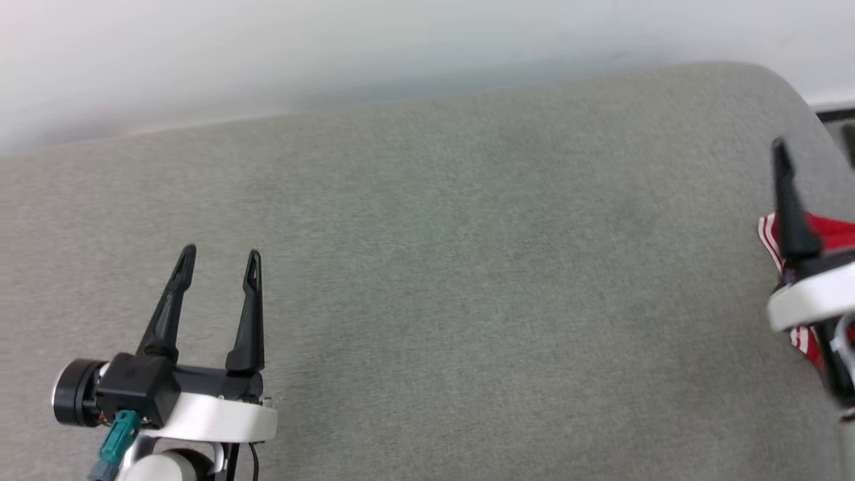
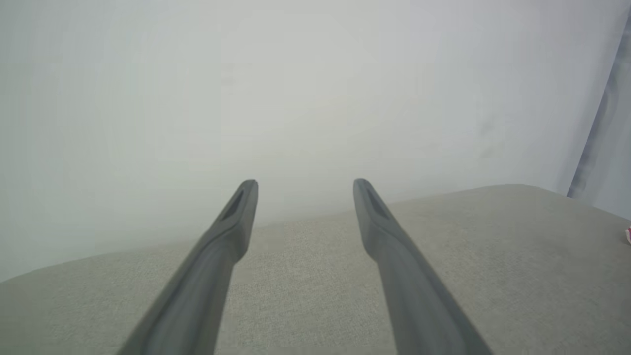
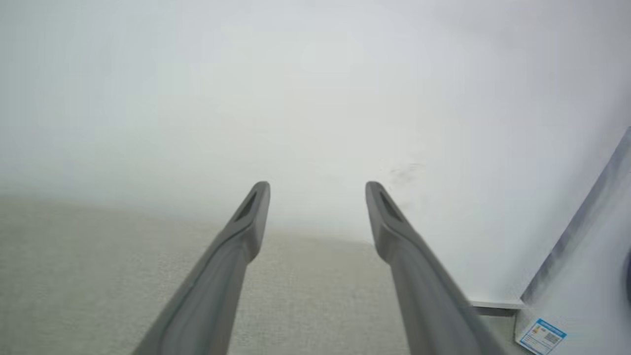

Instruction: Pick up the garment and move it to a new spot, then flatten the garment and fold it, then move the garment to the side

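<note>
Left tool [image 1: 221,252] gapes above grey fabric [image 1: 467,267]; right tool [image 3: 318,190] partly hides garment [image 1: 835,234].

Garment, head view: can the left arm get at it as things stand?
Probably not easily. The garment lies at the grey surface's far right edge, partly under the open right tool. The open left tool sits at the lower left, a long reach across, and the right arm crowds the spot.

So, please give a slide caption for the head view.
Open left gripper over grey surface; red garment by right gripper.
</note>
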You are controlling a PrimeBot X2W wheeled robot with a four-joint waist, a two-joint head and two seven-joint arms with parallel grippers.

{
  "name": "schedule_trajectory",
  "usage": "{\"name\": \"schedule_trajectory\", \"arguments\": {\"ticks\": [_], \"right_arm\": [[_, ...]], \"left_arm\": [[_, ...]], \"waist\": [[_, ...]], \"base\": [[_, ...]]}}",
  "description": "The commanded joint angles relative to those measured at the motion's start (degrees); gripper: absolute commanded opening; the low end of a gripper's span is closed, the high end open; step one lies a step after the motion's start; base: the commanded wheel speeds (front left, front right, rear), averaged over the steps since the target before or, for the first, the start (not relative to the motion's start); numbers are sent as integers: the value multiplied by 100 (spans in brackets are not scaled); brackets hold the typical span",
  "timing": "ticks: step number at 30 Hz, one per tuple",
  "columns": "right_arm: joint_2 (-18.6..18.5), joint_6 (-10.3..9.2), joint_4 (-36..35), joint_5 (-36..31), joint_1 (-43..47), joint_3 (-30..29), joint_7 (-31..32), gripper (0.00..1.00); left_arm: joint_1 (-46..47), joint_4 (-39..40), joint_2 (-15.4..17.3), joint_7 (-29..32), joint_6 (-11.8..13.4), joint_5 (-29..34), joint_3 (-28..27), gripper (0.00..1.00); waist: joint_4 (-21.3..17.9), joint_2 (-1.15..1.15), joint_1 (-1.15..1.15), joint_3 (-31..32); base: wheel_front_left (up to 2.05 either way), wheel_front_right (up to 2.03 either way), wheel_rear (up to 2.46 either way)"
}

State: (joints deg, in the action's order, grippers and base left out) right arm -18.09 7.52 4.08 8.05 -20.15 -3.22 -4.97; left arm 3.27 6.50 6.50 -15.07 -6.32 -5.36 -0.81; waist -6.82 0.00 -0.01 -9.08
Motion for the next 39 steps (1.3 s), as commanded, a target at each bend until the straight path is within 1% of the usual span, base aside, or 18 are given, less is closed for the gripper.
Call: {"name": "schedule_trajectory", "arguments": {"ticks": [1,4,6,10,15,25,39], "right_arm": [[176,-6,-103,85,241,34,-132,100],[491,-6,-265,200,645,79,-340,100],[657,-6,-252,275,871,100,-486,100],[890,-5,-128,390,1232,261,-710,100],[1174,-5,-3,452,1521,283,-872,100],[1369,-5,109,299,1718,418,-995,100],[1449,-5,151,268,1700,412,-1023,100]], "left_arm": [[-104,-45,-40,-12,-11,45,-35,100],[-221,-130,-114,-12,10,-6,-111,100],[-304,-209,-167,-12,0,-100,-169,100],[-440,-373,-225,-12,-26,-193,-274,100],[-548,-571,-276,-12,-56,-298,-375,100],[-672,-739,-328,-12,-103,-384,-446,100],[-705,-665,-351,-12,-110,-267,-460,100]], "waist": [[214,0,1,228],[312,0,1,331],[361,0,1,394],[427,0,1,516],[494,0,1,622],[514,0,1,723],[503,0,1,721]], "base": [[0,0,0],[0,0,0],[0,0,0],[0,0,0],[0,0,0],[0,0,0],[0,0,0]]}}
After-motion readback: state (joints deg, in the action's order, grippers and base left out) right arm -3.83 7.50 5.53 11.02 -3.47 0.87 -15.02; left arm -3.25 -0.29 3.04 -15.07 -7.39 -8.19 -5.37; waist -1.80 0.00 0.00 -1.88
